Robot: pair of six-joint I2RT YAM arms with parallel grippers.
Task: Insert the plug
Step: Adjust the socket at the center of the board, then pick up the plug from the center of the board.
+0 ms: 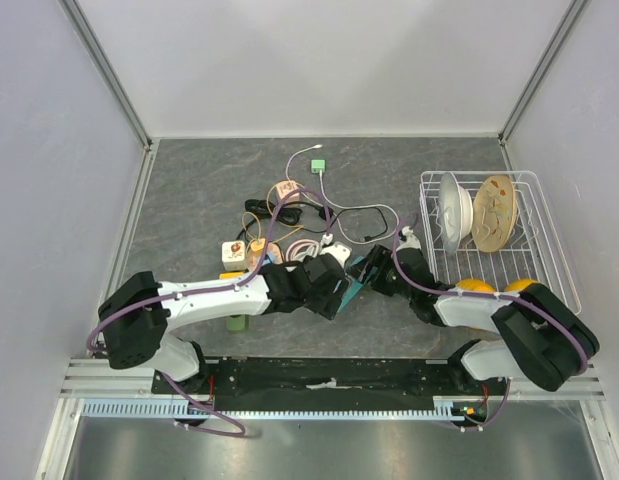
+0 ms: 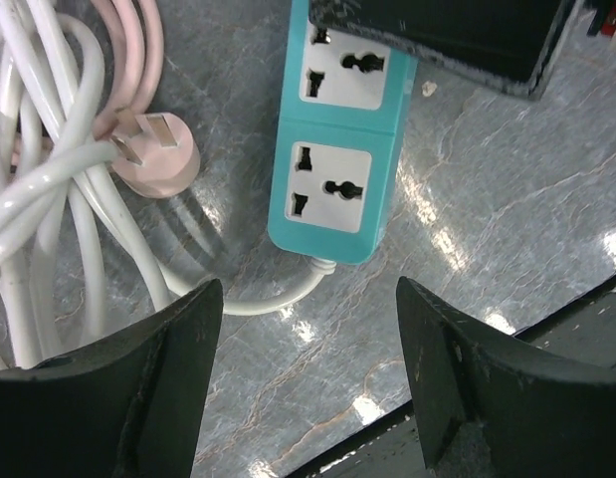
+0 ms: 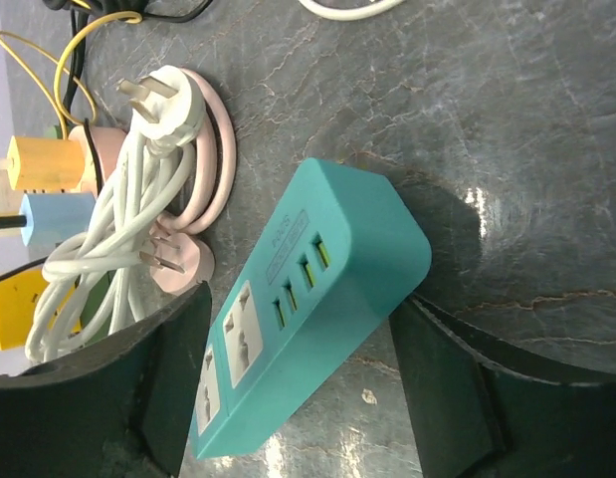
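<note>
**Item 1: power strip** (image 2: 337, 149). Teal, 2 universal sockets on top face, row of USB ports on one side. Loc: centre of top view, flat on grey marbled tabletop (image 1: 199, 190), between the two wrists. Both visible sockets unplugged. White cord exits at its lower end in L wrist view and curves left.

**Item 2: pink plug** (image 2: 158, 149). Flat pins, lying on the tabletop. Loc: left of the strip in L wrist view, near but apart. Pink cable looped above it.

**Item 3: white plug** (image 3: 163, 95). Flat pins. Loc: upper left of R wrist view, at the top of the bundled white cable (image 3: 99, 259).

**Item 4: left gripper** (image 2: 308, 289). Fingers spread wide, released, holding nothing. Loc: bottom of L wrist view, just below the strip's cord end.

**Item 5: right gripper** (image 3: 303, 299). One finger on each side of the strip. Can't tell whether they press it or stand clear. In L wrist view its black body covers the strip's upper end.

**Misc:**
- Yellow adapter (image 3: 39, 164) and blue adapter (image 3: 54, 214), at left edge of R wrist view.
- Wire dish rack (image 1: 425, 180) w/ plates, at right of top view.
</note>
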